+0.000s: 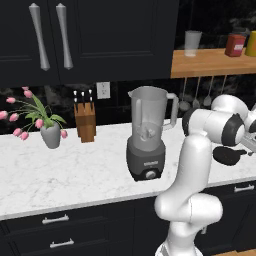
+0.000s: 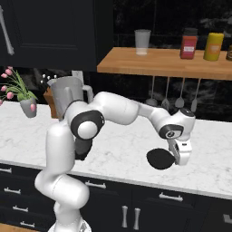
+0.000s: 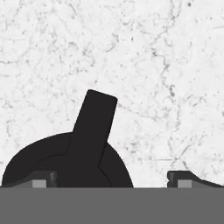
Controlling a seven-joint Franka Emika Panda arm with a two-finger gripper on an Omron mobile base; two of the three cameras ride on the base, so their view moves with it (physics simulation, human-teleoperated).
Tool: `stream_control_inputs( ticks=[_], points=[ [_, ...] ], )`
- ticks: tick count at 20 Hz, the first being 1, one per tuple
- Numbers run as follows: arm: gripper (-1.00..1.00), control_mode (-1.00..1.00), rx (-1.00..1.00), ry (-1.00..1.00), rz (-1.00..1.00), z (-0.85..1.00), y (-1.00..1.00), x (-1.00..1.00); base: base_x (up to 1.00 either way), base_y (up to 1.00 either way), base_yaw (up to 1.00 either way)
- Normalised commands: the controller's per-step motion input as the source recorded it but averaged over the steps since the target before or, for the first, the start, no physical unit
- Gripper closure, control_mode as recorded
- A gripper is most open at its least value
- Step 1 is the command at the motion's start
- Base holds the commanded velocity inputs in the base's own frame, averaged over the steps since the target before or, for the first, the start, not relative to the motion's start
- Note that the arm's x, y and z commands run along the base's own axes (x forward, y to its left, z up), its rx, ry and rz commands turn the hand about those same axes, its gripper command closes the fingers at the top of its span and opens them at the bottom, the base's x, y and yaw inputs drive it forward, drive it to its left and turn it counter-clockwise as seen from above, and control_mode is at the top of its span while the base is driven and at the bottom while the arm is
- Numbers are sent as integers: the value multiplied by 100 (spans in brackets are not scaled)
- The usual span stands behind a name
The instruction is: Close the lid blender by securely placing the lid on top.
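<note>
One black lid (image 2: 160, 159) lies flat on the white stone counter (image 1: 45, 175), close to the front edge and over toward the right end. The gripper (image 2: 181, 158) hangs just above the counter at the lid's right side. In the hand view the two finger tips (image 3: 41, 178) stand wide apart. One tip sits over the lid (image 3: 65, 162) and the other tip sits over bare counter, so the gripper is spread and pinches nothing. A flat tab sticks out from the lid.

The blender (image 1: 147, 132) stands upright near the middle of the counter, well apart from the lid. Its clear pitcher has no top on it.

A pot of pink flowers (image 1: 42, 122) and a wooden knife block (image 1: 85, 120) stand by the back wall at the left. A clear cup (image 2: 142, 41) and two jars (image 2: 188, 43) stand on the wooden shelf (image 2: 163, 63) above.
</note>
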Motion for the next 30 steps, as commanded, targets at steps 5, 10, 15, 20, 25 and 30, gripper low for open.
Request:
stream_control_inputs(
  ticks=[5, 10, 15, 20, 25, 30],
  points=[
    [-100, -100, 0, 0, 0, -20, -8, 15, 0, 0, 0],
    [-100, -100, 0, 0, 0, -14, -14, 16, 0, 0, 0],
    [-100, -100, 0, 0, 0, -12, -15, 18, 0, 0, 0],
    [-100, -100, 0, 0, 0, -15, -12, 17, 0, 0, 0],
    [-100, -100, 0, 0, 0, -21, -2, 7, 0, 0, 0],
    [-100, -100, 0, 0, 0, -20, 0, 0, 0, 0, 0]
  ],
)
